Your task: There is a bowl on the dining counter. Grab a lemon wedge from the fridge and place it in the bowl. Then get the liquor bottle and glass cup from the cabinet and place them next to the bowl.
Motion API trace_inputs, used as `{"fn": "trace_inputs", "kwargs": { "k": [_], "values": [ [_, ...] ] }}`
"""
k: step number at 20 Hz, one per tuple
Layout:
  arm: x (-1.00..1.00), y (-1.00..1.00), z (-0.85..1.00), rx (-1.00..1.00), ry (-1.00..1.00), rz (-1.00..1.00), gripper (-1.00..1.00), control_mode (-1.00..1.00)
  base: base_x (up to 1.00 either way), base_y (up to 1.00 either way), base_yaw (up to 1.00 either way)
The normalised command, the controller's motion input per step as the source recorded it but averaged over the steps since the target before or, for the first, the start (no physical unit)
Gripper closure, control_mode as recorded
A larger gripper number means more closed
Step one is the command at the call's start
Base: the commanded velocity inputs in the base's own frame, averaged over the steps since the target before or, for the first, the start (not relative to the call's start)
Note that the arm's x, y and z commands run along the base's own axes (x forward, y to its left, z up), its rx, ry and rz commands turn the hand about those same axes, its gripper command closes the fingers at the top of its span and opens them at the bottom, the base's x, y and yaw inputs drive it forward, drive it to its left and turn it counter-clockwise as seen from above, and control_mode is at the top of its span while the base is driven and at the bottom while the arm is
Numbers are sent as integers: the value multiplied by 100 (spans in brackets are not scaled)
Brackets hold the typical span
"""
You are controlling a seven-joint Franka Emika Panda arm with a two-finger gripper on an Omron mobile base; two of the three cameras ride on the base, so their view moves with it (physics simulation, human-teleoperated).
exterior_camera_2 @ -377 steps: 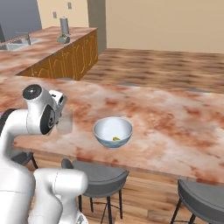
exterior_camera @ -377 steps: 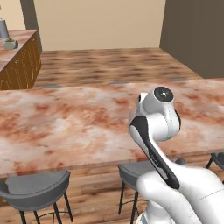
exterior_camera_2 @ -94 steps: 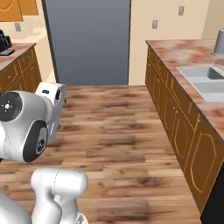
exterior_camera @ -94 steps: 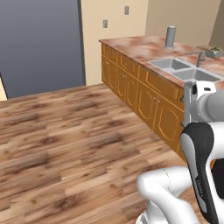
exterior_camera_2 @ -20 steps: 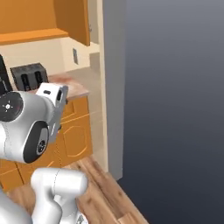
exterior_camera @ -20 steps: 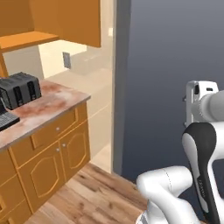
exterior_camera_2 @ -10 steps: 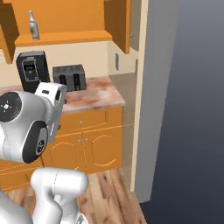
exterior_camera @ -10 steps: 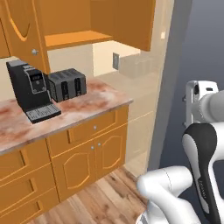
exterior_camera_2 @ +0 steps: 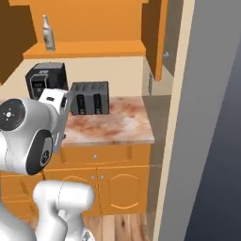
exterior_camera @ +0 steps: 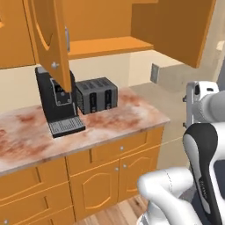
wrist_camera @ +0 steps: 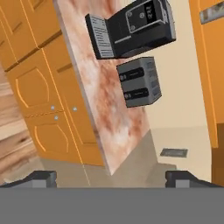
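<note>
A pale liquor bottle (exterior_camera_2: pixel 46 32) stands upright on the orange shelf (exterior_camera_2: pixel 89 48) of the open upper cabinet, above the coffee machine. In the left base view an open cabinet door (exterior_camera: pixel 50 41) covers that end of the shelf; a grey sliver (exterior_camera: pixel 67 38) peeks past the door's edge, and I cannot tell what it is. My gripper (wrist_camera: pixel 112 180) is open with nothing between its fingertips (wrist_camera: pixel 41 177). It is held high by my arm (exterior_camera: pixel 203 132), well short of the counter and below the shelf.
A black coffee machine (exterior_camera_2: pixel 44 77) and a dark toaster (exterior_camera_2: pixel 89 98) stand on the marble counter (exterior_camera_2: pixel 117 126) over orange drawers and doors. A grey wall (exterior_camera_2: pixel 212 117) rises at the right. A second cabinet door (exterior_camera: pixel 176 26) hangs open at the upper right.
The whole picture has swept from the grey wall onto the counter and open cabinet, so the base has moved. The arm keeps the same pose and the gripper stays open.
</note>
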Motion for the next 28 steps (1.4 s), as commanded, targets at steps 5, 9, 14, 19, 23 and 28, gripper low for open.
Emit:
{"fn": "trace_inputs", "kwargs": {
  "k": [5, 9, 14, 19, 23, 28],
  "values": [
    [0, 0, 0, 0, 0, 0, -100, 100, 95, -38, 36],
    [0, 0, 0, 0, 0, 0, -100, 100, 58, -14, 19],
    [0, 0, 0, 0, 0, 0, -100, 100, 4, 0, 13],
    [0, 0, 0, 0, 0, 0, -100, 100, 22, 13, 0],
    [0, 0, 0, 0, 0, 0, -100, 100, 6, 73, -1],
    [0, 0, 0, 0, 0, 0, -100, 100, 21, 70, -1]
  ]
}}
